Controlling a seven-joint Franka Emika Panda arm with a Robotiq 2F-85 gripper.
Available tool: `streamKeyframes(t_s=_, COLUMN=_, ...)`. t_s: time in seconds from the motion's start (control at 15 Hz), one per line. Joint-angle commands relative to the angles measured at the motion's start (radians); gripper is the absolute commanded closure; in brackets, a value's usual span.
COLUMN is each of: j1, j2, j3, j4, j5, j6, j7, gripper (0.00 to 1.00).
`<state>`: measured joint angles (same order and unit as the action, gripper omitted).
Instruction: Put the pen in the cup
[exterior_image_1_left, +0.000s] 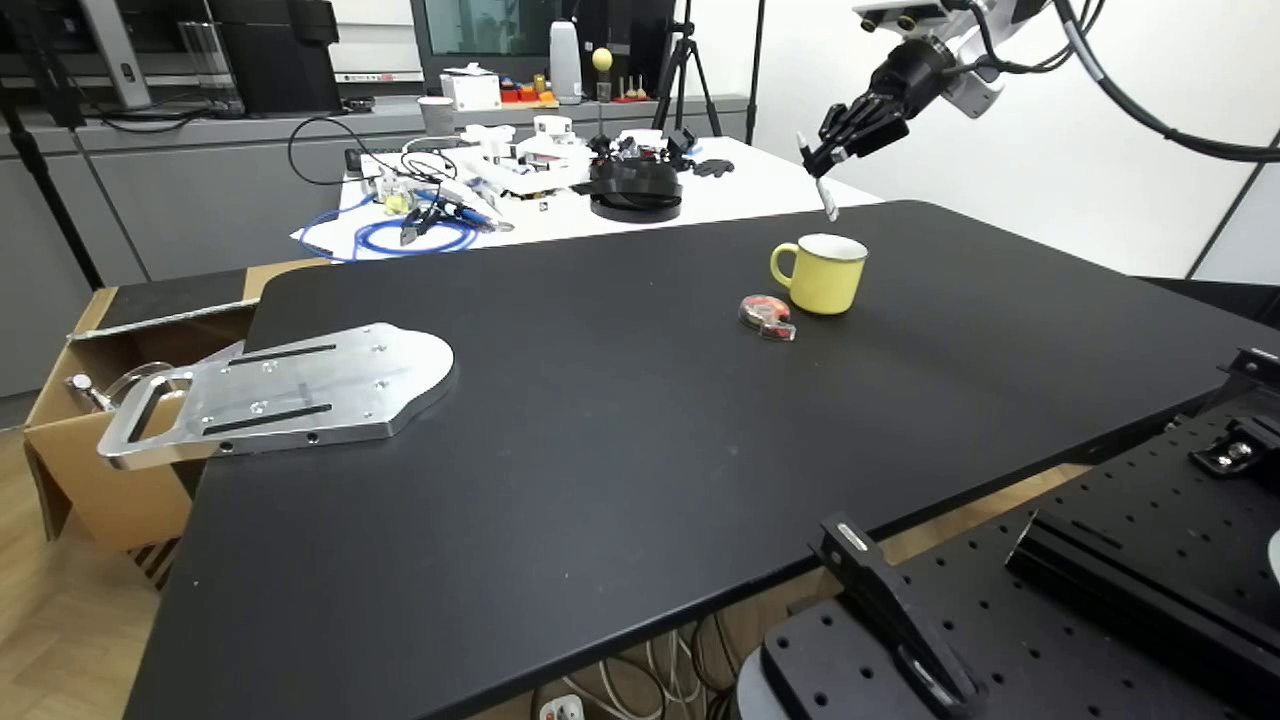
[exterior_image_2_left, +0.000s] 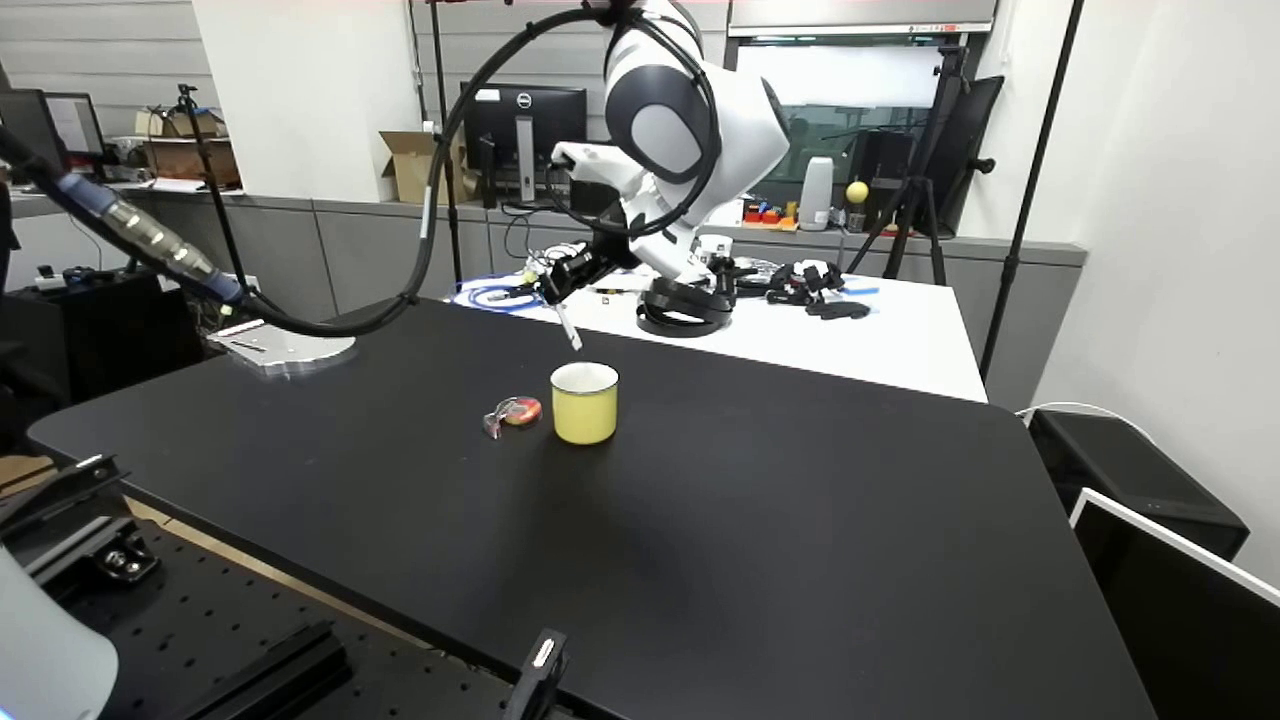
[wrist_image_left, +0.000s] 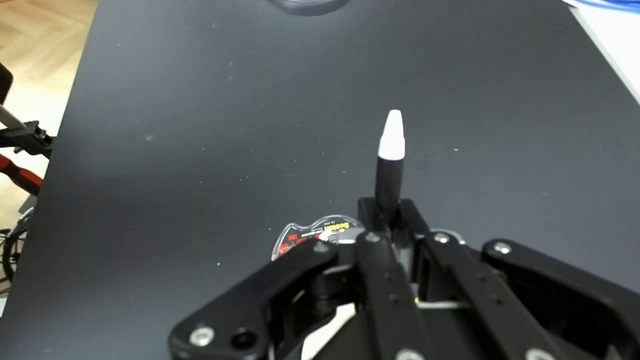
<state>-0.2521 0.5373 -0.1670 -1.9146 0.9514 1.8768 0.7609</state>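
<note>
The pale-yellow cup (exterior_image_1_left: 826, 278) stands upright on the black table and also shows in an exterior view (exterior_image_2_left: 585, 412). My gripper (exterior_image_1_left: 818, 162) is shut on the pen (exterior_image_1_left: 828, 200), above the cup. In both exterior views the pen's whitish lower end (exterior_image_2_left: 569, 328) points down, tilted, a little above the cup's rim and apart from it. In the wrist view the pen's white tip and dark part (wrist_image_left: 391, 150) stick out beyond the fingertips (wrist_image_left: 384, 215). There the cup is mostly hidden behind the fingers.
A clear and red tape dispenser (exterior_image_1_left: 768, 316) lies beside the cup and shows partly behind the fingers in the wrist view (wrist_image_left: 320, 232). A silver metal plate (exterior_image_1_left: 320, 385) overhangs the table's side edge. A white table (exterior_image_2_left: 880, 340) with clutter stands behind.
</note>
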Motion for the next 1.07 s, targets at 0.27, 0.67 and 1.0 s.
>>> streamKeyframes(t_s=0.27, j1=-0.004, j2=0.062, j3=-0.045, j4=-0.031, j5=0.039, j6=0.028, j7=-0.093, gripper=0.97)
streamKeyframes(t_s=0.67, j1=0.005, j2=0.061, j3=-0.05, j4=-0.012, j5=0.029, j6=0.025, j7=-0.16, gripper=0.43)
streamKeyframes(t_s=1.0, j1=0.012, j2=-0.017, j3=-0.044, j4=0.025, j5=0.027, j6=0.005, j7=-0.208, gripper=0.09)
